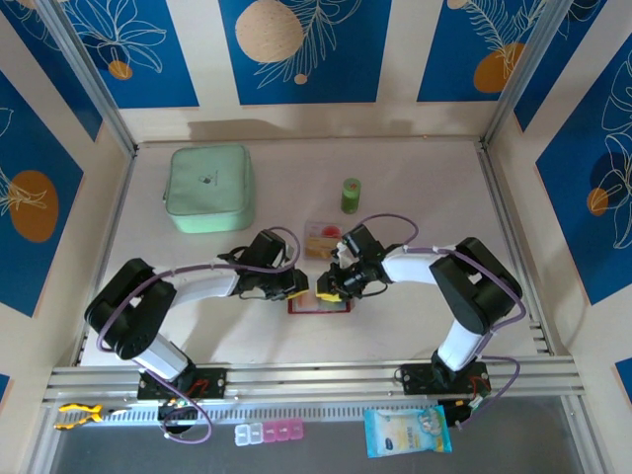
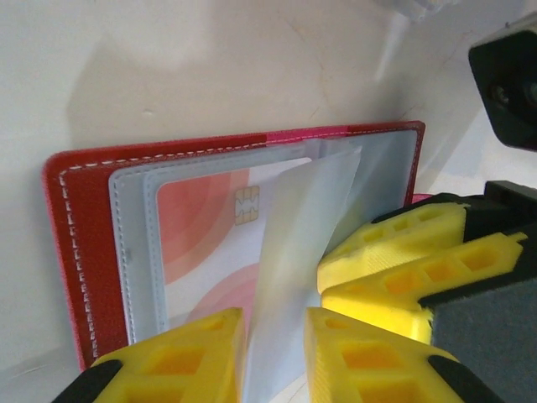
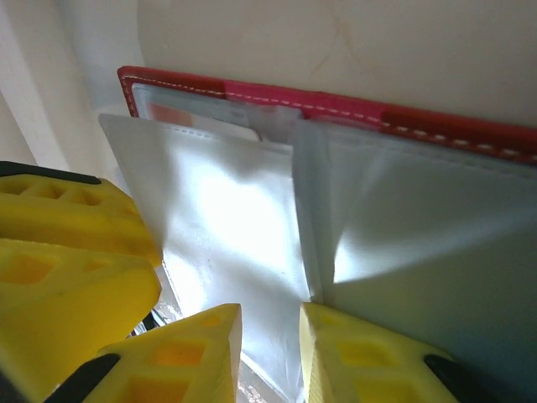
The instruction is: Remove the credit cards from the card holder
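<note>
Open on the near middle of the table, the card holder is lying between our arms. The left gripper and right gripper are each straddling a floppy clear pocket leaf; we cannot tell whether either is pinching it. A credit card is sitting sleeved. We are judging it thin, stiff and slick, best gripped by its edge at the pocket's mouth.

No legible text or labels anywhere

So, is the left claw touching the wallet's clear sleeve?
Cannot tell. The left wrist view shows the clear sleeve standing between the fingers of the left claw, but neither contact nor a gap is plain on either side.
</note>
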Motion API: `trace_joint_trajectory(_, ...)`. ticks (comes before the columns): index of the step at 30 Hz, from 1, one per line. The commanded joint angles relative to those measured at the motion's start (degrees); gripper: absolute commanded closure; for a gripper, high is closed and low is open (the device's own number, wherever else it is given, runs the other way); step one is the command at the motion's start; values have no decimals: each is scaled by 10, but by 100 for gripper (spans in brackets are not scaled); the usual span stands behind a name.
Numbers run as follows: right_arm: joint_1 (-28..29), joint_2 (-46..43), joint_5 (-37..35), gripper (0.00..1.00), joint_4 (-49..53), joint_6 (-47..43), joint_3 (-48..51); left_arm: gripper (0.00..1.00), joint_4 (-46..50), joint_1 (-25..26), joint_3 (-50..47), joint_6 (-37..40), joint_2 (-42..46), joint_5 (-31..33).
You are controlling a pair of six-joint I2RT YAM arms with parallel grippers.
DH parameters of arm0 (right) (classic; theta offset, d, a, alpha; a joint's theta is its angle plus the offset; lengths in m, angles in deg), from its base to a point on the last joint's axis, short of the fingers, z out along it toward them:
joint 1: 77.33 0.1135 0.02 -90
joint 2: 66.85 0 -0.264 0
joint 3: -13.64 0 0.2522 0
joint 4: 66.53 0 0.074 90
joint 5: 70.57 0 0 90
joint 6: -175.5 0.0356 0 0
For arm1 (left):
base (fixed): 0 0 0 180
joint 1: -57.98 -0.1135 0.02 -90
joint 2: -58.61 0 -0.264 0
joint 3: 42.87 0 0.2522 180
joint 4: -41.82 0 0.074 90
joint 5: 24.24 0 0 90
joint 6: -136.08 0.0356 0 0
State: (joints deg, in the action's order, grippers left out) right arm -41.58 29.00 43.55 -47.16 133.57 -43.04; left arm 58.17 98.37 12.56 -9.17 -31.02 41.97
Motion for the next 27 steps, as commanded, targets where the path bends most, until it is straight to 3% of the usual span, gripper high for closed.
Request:
trace_joint_trajectory(1, -4, -41, -19, 69, 42, -1, 2, 75, 14, 8, 24, 0, 9, -9)
trace_joint_trajectory(8, -29, -109, -43, 66, 97, -17, -1, 73, 23, 22, 54, 0, -3, -16)
trace_joint_trajectory(18, -81, -189, -58, 66, 148, -37, 16, 55, 3, 56, 105, -8, -57, -26)
trace_joint_trajectory(27, -113, -234, -56, 63, 173, -47, 29, 46, -19, 73, 142, -10, -124, -35)
